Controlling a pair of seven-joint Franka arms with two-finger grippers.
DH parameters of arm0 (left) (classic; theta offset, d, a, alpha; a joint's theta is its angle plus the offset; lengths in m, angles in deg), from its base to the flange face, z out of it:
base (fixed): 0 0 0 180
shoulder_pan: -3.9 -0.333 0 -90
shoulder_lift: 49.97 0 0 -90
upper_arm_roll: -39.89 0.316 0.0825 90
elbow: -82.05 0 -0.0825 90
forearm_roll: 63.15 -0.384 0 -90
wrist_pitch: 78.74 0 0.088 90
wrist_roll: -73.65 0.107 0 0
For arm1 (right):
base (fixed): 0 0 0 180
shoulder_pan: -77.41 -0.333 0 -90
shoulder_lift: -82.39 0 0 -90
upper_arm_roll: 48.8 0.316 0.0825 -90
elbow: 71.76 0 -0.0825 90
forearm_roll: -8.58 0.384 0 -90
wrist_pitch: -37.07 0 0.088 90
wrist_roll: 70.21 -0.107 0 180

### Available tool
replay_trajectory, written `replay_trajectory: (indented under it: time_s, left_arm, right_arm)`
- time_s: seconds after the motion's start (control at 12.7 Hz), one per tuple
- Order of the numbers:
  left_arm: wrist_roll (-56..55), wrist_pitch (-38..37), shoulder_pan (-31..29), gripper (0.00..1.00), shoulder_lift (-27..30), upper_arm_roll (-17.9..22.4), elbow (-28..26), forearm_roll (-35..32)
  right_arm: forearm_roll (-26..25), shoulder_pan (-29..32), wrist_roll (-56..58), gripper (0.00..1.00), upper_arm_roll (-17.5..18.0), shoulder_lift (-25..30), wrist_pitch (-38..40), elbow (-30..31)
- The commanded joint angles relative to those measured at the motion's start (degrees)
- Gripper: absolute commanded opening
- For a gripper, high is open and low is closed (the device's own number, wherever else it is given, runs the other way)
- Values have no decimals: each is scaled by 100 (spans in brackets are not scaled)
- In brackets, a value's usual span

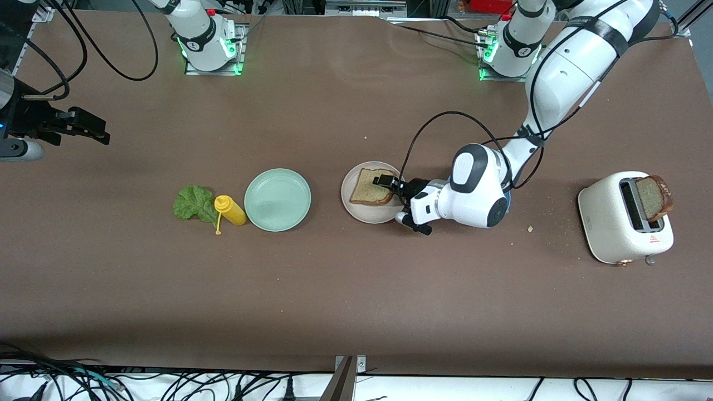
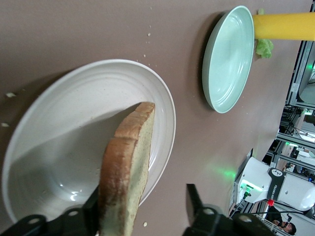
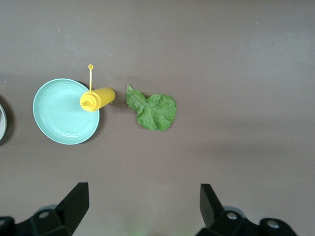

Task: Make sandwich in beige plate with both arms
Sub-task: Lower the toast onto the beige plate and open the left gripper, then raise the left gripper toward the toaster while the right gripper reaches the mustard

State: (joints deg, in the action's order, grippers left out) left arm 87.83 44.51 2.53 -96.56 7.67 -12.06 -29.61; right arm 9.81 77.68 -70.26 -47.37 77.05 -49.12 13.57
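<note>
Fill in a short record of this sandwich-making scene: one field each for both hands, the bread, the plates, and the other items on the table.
left hand: open, over the beige plate, one finger against the bread slice
right hand: open, waiting at the right arm's end of the table
second bread slice: in the toaster
mint-green plate: beside the mustard bottle
lettuce leaf: on the table, beside the bottle

One tan bread slice (image 1: pixel 372 187) lies tilted on the round beige plate (image 1: pixel 356 210) — no lettuce on it.
</note>
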Motion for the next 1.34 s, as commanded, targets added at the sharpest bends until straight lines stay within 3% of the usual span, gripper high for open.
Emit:
replay_trajectory:
  time_s: [0.0, 0.47, 0.79, 1.02, 1.26]
  left_arm:
    - [129, -126, -134, 100, 132, 32, 33, -564]
    - [129, -424, -329, 100, 403, 23, 77, -1594]
    - [85, -670, -478, 100, 1071, 40, 77, -2482]
    - [-20, -829, -732, 100, 1738, 58, 86, -3202]
    - [-922, -1372, -891, 100, 2336, 58, 103, -3930]
  right_arm:
    - [289, 183, 23, 100, 24, 15, -4, -34]
    - [-26, 140, 14, 100, 68, -221, -161, -16]
    - [-26, 87, 66, 100, 94, -319, -189, 19]
    - [-79, -291, 322, 100, 129, -460, -171, -16]
    - [-18, -335, 391, 100, 129, -644, -240, -16]
